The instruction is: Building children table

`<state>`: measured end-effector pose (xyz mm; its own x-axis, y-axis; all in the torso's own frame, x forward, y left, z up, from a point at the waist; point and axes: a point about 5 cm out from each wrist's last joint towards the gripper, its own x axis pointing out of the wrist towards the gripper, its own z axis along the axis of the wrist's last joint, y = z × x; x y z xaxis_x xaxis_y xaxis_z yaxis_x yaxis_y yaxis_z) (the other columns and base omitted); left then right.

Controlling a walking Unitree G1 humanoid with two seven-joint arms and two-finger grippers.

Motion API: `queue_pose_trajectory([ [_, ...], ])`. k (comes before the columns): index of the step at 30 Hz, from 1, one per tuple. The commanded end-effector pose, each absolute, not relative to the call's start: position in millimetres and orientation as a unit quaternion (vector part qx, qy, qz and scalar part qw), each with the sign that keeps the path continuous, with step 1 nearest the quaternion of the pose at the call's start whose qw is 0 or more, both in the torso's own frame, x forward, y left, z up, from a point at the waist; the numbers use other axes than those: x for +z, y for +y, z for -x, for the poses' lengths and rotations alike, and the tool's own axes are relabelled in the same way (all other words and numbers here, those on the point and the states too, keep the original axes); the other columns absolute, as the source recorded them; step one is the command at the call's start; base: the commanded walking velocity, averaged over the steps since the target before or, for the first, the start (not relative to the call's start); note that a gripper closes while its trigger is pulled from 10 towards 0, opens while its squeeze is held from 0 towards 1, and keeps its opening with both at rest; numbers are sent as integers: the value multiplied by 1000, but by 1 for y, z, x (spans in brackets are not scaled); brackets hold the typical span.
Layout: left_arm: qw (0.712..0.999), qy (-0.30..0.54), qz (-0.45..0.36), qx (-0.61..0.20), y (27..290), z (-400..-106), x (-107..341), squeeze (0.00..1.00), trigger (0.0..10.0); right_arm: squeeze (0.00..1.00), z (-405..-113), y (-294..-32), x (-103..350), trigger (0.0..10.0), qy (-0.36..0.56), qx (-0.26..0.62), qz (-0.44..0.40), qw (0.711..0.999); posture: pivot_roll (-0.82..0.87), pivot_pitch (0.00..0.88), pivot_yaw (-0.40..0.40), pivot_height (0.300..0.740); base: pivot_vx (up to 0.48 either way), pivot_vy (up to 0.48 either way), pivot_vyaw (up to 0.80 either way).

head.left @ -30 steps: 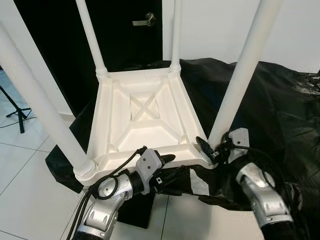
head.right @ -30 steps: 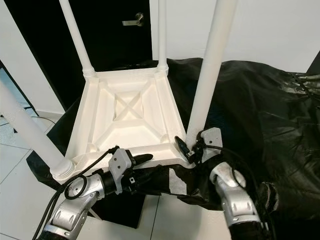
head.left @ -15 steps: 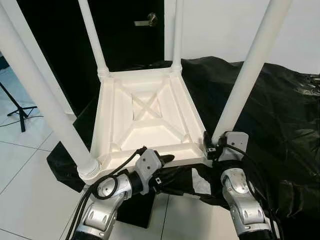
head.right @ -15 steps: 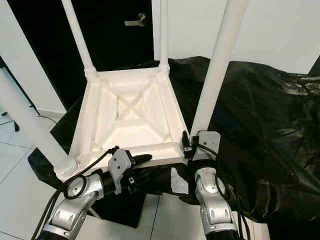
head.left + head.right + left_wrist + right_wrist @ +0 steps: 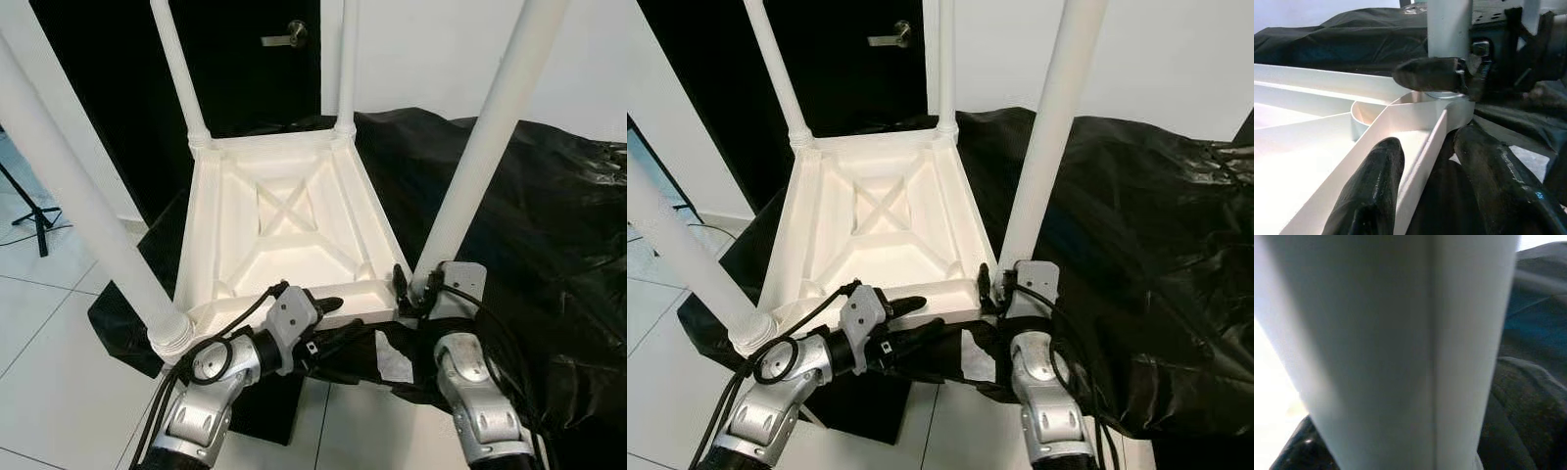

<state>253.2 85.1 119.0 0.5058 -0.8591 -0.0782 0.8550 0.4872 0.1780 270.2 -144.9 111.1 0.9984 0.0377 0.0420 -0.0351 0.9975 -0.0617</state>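
Note:
The white children's table point(image 5: 294, 235) lies upside down on a black-draped surface, its four legs pointing up. My left gripper point(image 5: 333, 321) is at the near rim, one finger point(image 5: 1369, 191) inside the frame and the other finger point(image 5: 1498, 181) outside, open astride the rim. My right gripper point(image 5: 416, 286) is at the base of the near right leg point(image 5: 480, 147), with a finger point(image 5: 1430, 73) lying across the leg's foot. In the right wrist view that leg point(image 5: 1400, 347) is very close and blurred.
The near left leg point(image 5: 69, 186) rises close by my left arm. Black cloth point(image 5: 529, 215) spreads to the right and back. A dark door with a lever handle point(image 5: 284, 37) stands behind. White tile floor point(image 5: 49, 343) and a tripod foot point(image 5: 24, 215) are to the left.
My right gripper has swung from an open, tilted pose beside the near right leg to a straight one around its base. The left gripper has stayed on the rim.

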Motion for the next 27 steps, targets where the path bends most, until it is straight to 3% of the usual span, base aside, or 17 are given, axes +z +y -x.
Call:
queue_pose_trajectory([
  [1,883,-10,-103,-458,89,-257,120,0,10000,1000,-268,-143,114,10000,-33,59,30,997,-27,0,6,740,0,0,0],
  [9,884,-10,-104,-456,91,-258,120,0,10000,1000,-269,-159,124,10000,-52,190,52,979,-29,0,9,740,0,0,0],
  [10,884,-10,-104,-456,91,-258,120,0,10000,133,-270,-160,125,10000,-49,227,61,971,-32,0,13,740,0,0,0],
  [11,884,-10,-104,-456,91,-258,120,0,10000,133,-270,-160,125,10000,-49,227,61,971,-32,0,13,740,0,0,0],
  [12,882,-9,-104,-459,91,-258,120,0,10000,0,-272,-160,127,10000,-44,271,71,959,-33,0,17,740,0,0,0],
  [18,881,-10,-104,-462,92,-259,121,0,10000,0,-280,-160,131,10000,-29,354,97,930,-26,0,11,740,0,0,0],
  [19,881,-10,-104,-461,92,-259,121,0,10000,0,-283,-159,134,4627,-29,370,107,922,-19,0,7,740,0,0,0],
  [20,881,-10,-104,-461,93,-259,122,0,10000,0,-286,-159,137,0,-30,382,114,917,-15,0,5,740,0,0,0],
  [27,883,-9,-104,-458,97,-258,122,0,10000,0,-287,-164,134,0,-20,399,118,909,-2,0,-2,740,0,0,0],
])
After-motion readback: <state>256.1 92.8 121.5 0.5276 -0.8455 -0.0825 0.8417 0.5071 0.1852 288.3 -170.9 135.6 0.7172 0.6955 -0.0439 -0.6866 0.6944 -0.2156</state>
